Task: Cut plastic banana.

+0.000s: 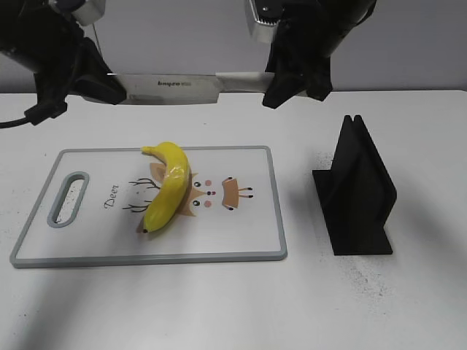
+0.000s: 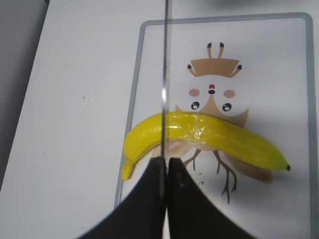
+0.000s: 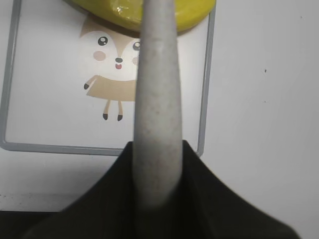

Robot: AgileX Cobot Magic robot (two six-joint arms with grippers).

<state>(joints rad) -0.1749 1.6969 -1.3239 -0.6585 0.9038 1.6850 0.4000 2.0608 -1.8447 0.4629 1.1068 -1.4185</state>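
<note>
The plastic banana (image 1: 170, 186) lies whole on the white cutting board (image 1: 241, 237) with a deer drawing. It also shows in the left wrist view (image 2: 219, 137) and at the top of the right wrist view (image 3: 192, 12). A knife (image 1: 171, 88) with a steel blade and pale grey handle hangs level, high above the board's far edge. My left gripper (image 1: 109, 87) is shut on the blade's tip end (image 2: 164, 89). My right gripper (image 1: 281, 84) is shut on the handle (image 3: 157, 99).
A black slotted knife stand (image 1: 357, 193) stands on the white table to the right of the board. The board has a grey rim and a handle slot (image 1: 68, 197) at its left end.
</note>
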